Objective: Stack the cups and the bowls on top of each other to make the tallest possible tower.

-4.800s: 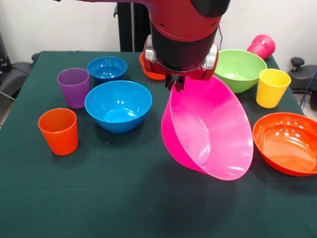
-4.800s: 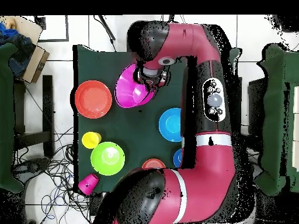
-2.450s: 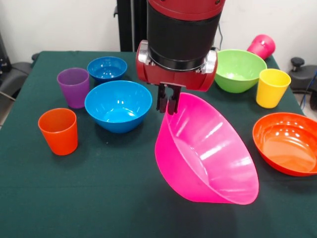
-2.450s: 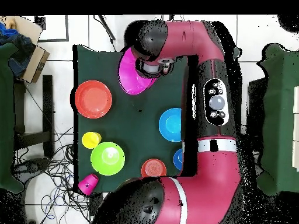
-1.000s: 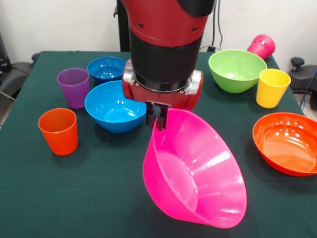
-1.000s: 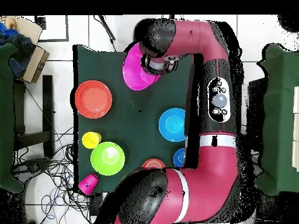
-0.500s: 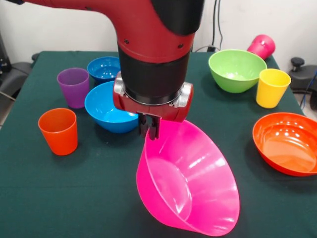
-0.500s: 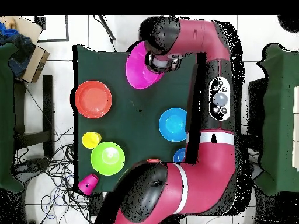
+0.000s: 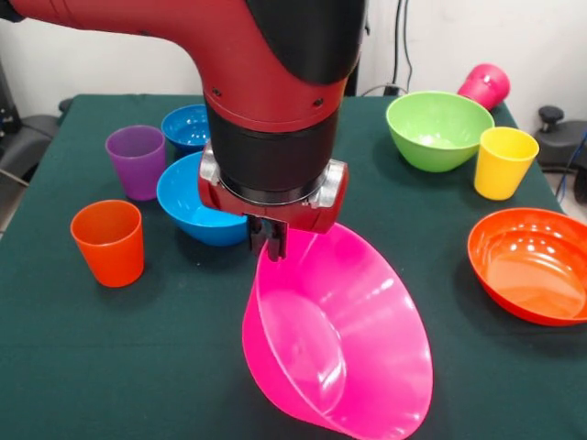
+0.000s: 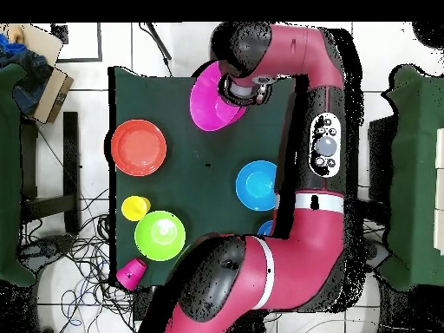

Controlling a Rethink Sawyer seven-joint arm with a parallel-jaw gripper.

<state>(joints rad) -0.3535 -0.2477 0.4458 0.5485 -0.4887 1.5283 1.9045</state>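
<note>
My gripper (image 9: 272, 240) is shut on the rim of the very large pink bowl (image 9: 339, 339), which hangs tilted with its opening toward the camera, low over the table's near side. In the overhead view the gripper (image 10: 236, 91) and pink bowl (image 10: 211, 101) are at the table's top edge. The medium blue bowl (image 9: 188, 209) and small blue bowl (image 9: 183, 124) are partly hidden behind the arm. The purple cup (image 9: 136, 160) and orange cup (image 9: 108, 241) stand at the left. The lime green bowl (image 9: 438, 128), yellow cup (image 9: 505, 161) and large orange bowl (image 9: 530, 266) are at the right. The small orange bowl is hidden.
The magenta cup (image 9: 484, 85) lies on its side at the far right corner of the green table (image 9: 138, 367). The arm (image 10: 321, 156) runs along the table's right side in the overhead view.
The gripper has carried the pink bowl from the table's middle toward its near side and slightly left in the front view, and lower. The other cups and bowls have not moved.
</note>
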